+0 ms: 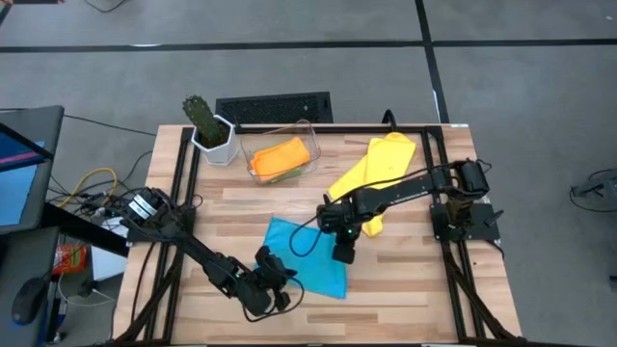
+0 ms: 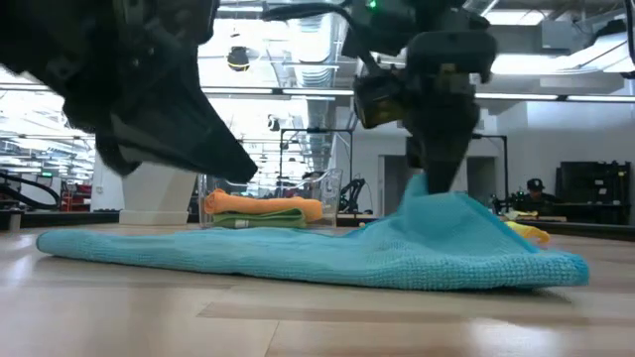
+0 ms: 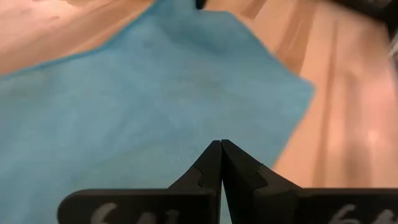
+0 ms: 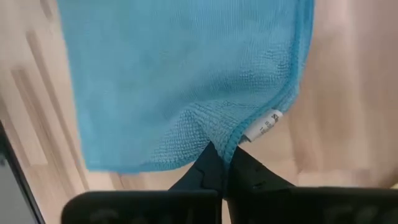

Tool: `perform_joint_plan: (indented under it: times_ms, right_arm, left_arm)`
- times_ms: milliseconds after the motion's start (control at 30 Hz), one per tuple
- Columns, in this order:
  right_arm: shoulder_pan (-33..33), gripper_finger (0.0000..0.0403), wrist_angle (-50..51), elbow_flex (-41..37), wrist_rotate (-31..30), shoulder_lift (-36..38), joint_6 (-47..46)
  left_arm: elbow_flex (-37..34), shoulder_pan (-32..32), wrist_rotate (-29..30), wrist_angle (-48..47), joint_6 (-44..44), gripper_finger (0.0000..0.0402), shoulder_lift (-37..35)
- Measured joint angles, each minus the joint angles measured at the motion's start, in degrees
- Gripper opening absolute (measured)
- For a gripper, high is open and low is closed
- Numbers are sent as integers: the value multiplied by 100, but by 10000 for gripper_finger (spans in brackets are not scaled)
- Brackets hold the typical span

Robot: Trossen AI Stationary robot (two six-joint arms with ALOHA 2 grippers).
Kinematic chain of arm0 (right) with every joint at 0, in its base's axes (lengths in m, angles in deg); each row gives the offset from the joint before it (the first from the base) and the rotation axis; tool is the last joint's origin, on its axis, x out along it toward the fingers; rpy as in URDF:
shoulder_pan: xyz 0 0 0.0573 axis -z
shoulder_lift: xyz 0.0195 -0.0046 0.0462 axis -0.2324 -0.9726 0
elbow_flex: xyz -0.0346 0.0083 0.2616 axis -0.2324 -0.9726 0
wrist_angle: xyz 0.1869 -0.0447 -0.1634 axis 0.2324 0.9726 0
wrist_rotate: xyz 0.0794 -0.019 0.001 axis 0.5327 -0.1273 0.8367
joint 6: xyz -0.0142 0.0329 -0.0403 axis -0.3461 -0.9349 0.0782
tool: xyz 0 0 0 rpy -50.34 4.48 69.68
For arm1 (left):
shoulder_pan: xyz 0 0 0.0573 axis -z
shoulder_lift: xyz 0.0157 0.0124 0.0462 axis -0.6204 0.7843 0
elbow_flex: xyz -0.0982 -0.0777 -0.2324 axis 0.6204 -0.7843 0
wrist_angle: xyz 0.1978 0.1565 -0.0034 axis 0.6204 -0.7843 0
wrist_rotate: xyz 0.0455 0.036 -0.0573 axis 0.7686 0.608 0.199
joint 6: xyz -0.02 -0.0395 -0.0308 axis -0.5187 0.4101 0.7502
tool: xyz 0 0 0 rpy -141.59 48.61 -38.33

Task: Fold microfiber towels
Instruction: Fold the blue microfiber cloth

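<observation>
A light blue towel (image 1: 307,258) lies spread on the wooden table near its middle. My right gripper (image 1: 343,253) is shut on the towel's right edge. My left gripper (image 1: 287,276) is shut and empty. It hangs over the towel's near-left part (image 3: 155,93) and, in the low view, stands clear above the cloth (image 2: 228,159). A yellow towel (image 1: 378,166) lies crumpled at the far right, under my right arm. An orange towel (image 1: 281,154) sits folded on a green one (image 2: 260,221) inside the clear bin (image 1: 253,143). My right gripper pinches the blue towel's hemmed edge (image 4: 235,140) between its two fingers, right beside the white label (image 4: 262,127). The fingers come from above, pointing steeply down. The held edge is drawn up into a small peak (image 2: 433,202), and the rest of the towel lies flat on the table.
A white pot with a cactus (image 1: 210,131) stands at the far left beside the bin. A dark keyboard-like grille (image 1: 274,106) lies past the far edge. Bare wood (image 1: 405,299) shows at the table's near right and to the left of the towel.
</observation>
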Motion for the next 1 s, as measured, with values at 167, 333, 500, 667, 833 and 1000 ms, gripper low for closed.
perform_joint_plan:
  times_ms: [167, 333, 500, 667, 833, 1000]
  right_arm:
    - [213, 17, -178, 50, 0, 2, -8]
    - [373, 32, -324, 50, 0, 2, -327]
    - [400, 24, -374, 50, -39, 2, -389]
    - [350, 23, -346, 50, -16, 2, -592]
    - [311, 30, -364, 50, 427, 4, -1270]
    - [389, 19, -385, 197, 764, 4, -1335]
  left_arm:
    - [-561, -116, -312, 1996, -265, 0, 149]
    - [-263, -278, -1032, 2351, -237, 0, 844]
    - [195, -315, -1112, 2246, -65, 0, 1272]
    - [254, -309, -1246, 1658, -91, 0, 1165]
    - [267, -249, -1362, 1117, 189, 0, 1145]
    - [260, -177, -1486, 992, 94, 0, 1137]
